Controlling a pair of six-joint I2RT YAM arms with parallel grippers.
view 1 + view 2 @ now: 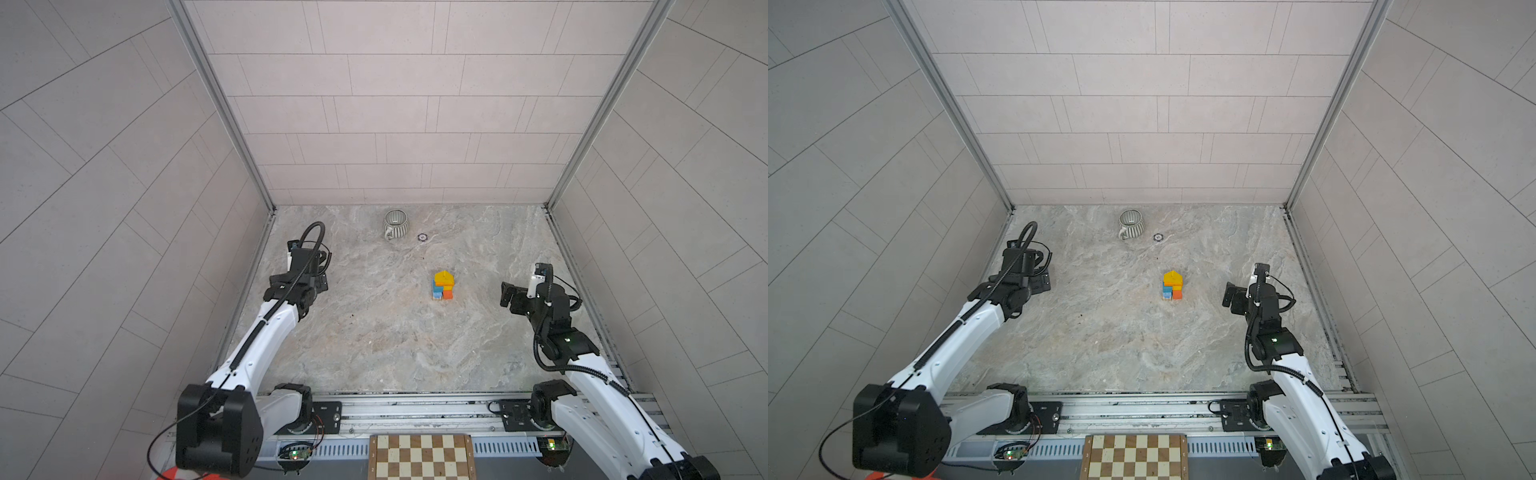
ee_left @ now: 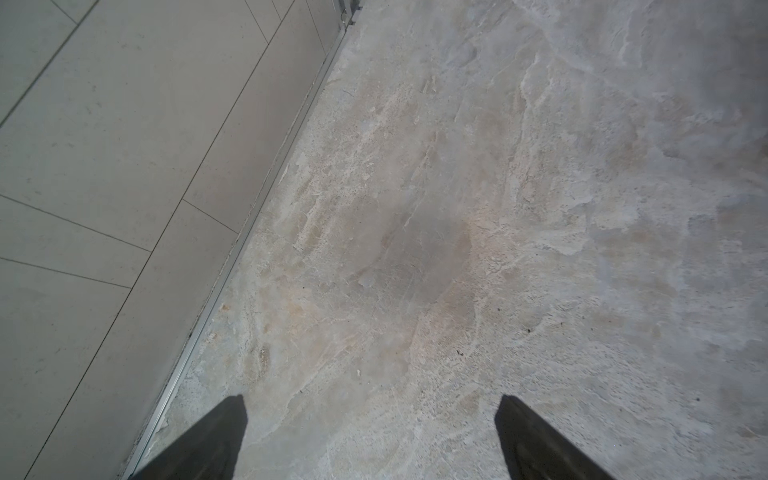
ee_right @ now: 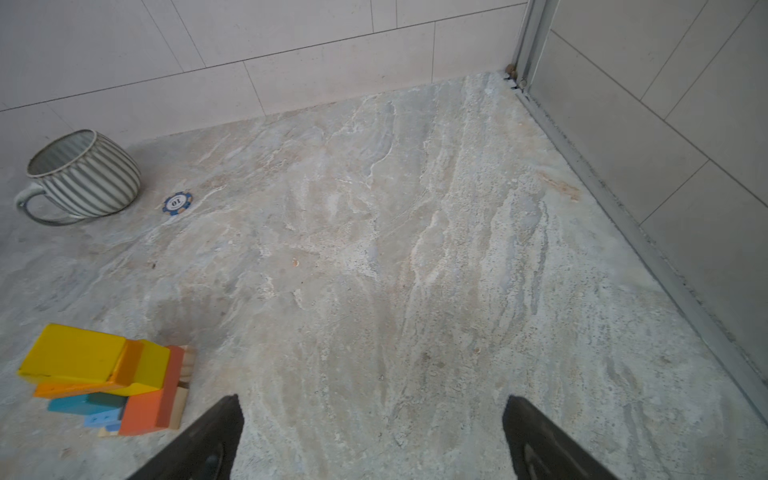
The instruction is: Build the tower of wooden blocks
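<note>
The wood block tower (image 1: 443,284) (image 1: 1172,284) stands near the middle of the marble floor in both top views. It is a small pile with yellow pieces on top, orange below, and blue, orange-red and natural-wood blocks at the base. In the right wrist view the tower (image 3: 108,378) is off to one side of the jaws. My left gripper (image 1: 321,284) (image 2: 370,401) hovers open near the left wall, far from the tower, with only bare floor between its fingers. Right of the tower, my right gripper (image 1: 505,295) (image 3: 372,401) is open and empty.
A grey ribbed cup (image 1: 395,224) (image 3: 83,174) stands near the back wall, with a small blue chip (image 1: 422,237) (image 3: 177,203) beside it. A chessboard (image 1: 422,457) lies at the front edge, outside the floor. Tiled walls enclose three sides.
</note>
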